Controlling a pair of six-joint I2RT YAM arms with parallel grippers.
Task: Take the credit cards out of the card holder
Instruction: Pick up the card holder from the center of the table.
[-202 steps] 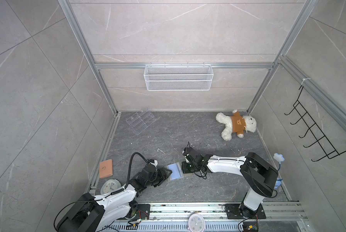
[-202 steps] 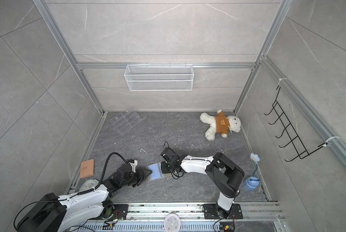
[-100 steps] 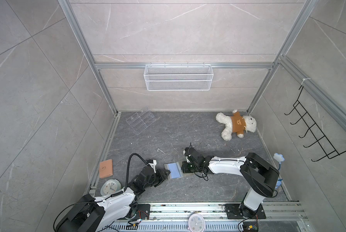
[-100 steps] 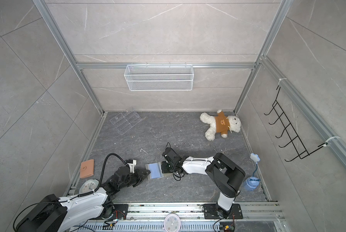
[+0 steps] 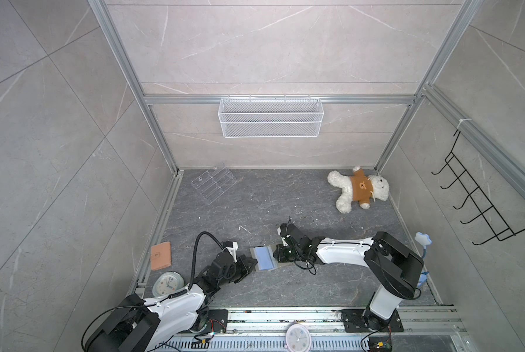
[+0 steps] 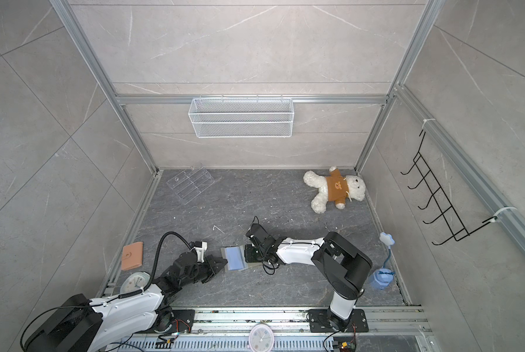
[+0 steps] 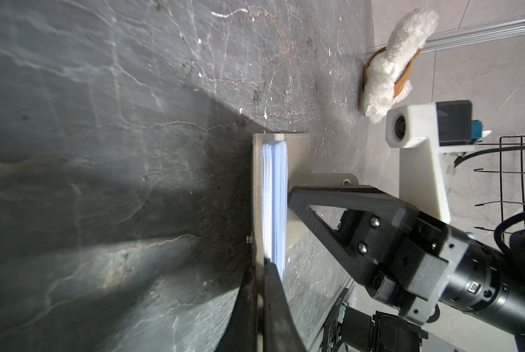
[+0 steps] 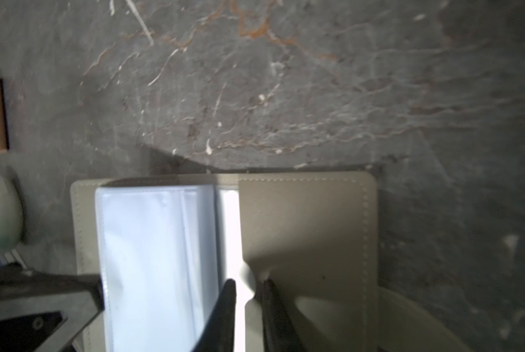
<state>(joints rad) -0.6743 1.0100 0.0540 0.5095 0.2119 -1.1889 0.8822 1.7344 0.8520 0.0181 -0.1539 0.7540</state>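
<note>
Near the front edge of the table (image 5: pixel 285 201), about halfway between the two arms, the card holder (image 5: pixel 264 258) lies open and flat, with its grey cover down and its light blue sleeves (image 8: pixel 157 259) facing up. The left gripper (image 7: pixel 262 269) has its jaws closed tight on the outer edge of the cover, on the side toward the table's left edge. The right gripper (image 8: pixel 247 288) stands over the opposite flap, by the seam beside the sleeves. Its jaws are a little apart and a bright strip shows between them, so I judge that they grip nothing.

No credit cards are visible in any view. None lies on the table and no gold-orange colour shows in the sleeves, though these are blurred. I judge the task to be in its early part: the holder is open, but no card is taken out yet.

I can read no writing. The holder shows only stitching and a snap tab (image 7: pixel 345 182). The teddy bear (image 5: pixel 357 190) near the back right corner has a small bear face on its jumper. The clock (image 5: pixel 167 285) at the front left corner has numerals too small to read.
</note>
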